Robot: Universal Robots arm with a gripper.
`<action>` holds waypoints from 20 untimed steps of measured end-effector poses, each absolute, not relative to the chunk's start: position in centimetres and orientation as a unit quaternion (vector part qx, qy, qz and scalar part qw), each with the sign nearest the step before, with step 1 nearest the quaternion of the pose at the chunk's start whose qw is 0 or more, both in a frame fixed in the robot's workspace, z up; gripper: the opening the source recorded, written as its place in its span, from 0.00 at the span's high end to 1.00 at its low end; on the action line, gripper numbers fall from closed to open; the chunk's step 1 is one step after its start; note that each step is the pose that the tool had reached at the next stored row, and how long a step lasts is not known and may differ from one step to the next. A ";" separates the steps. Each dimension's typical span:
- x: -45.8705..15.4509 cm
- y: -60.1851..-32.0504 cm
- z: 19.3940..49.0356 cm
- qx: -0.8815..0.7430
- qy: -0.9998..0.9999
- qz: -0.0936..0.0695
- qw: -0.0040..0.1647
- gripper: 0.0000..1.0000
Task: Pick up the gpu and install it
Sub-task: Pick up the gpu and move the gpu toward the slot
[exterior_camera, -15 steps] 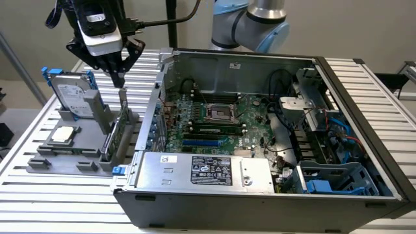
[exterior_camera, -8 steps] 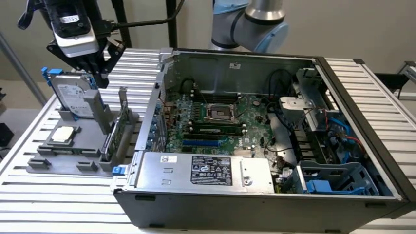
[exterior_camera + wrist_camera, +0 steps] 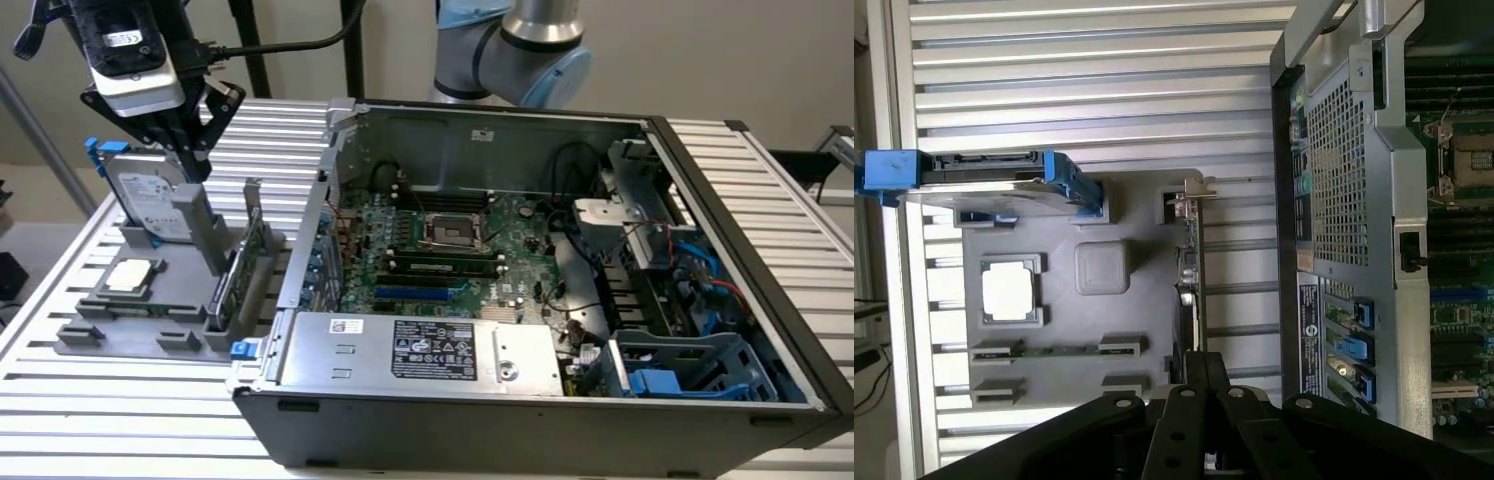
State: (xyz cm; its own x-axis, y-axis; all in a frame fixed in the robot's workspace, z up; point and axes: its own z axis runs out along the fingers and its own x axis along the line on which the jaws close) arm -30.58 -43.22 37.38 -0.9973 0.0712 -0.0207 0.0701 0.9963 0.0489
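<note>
The gpu (image 3: 244,272) stands on its edge in the grey holder (image 3: 100,312), on the side next to the case (image 3: 441,420). The gripper (image 3: 198,168) hangs above the holder and points straight down. Its fingers (image 3: 1195,368) look pressed together and hold nothing. It does not touch the gpu. It is high up, near the hard drive (image 3: 144,200). The wrist view sees the gpu from its thin edge, so its face is hidden.

Exterior view looks obliquely down; wrist view straight down; both see rack (image 3: 147,315) (image 3: 1064,325).
</note>
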 end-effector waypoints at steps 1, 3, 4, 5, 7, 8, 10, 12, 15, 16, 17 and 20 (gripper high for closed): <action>-30.6 -43.2 37.4 0.035 0.999 0.024 0.011 0.89; -30.6 -43.2 37.4 0.035 0.999 0.024 0.011 0.89; -30.6 -43.2 37.4 0.035 0.999 0.024 0.011 0.89; -30.6 -43.2 37.4 0.035 0.999 0.024 0.011 0.89; -30.6 -43.2 37.4 0.035 0.999 0.024 0.011 0.89; -30.6 -43.2 37.4 0.035 0.999 0.024 0.011 0.89; -30.7 -43.2 37.4 0.035 0.999 0.024 0.011 0.89; -31.3 -43.2 37.3 0.035 0.999 0.024 0.011 0.89; -31.5 -43.2 37.3 0.035 0.999 0.024 0.011 0.89; -31.5 -43.2 37.3 0.035 0.999 0.024 0.011 0.89; -31.5 -43.2 37.3 0.035 0.999 0.024 0.011 0.88; -31.5 -43.2 37.3 0.035 0.999 0.024 0.011 0.76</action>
State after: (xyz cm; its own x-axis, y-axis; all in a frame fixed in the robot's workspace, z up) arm -31.54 -43.22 37.30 -0.9972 0.0714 -0.0207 0.0703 0.9963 0.0494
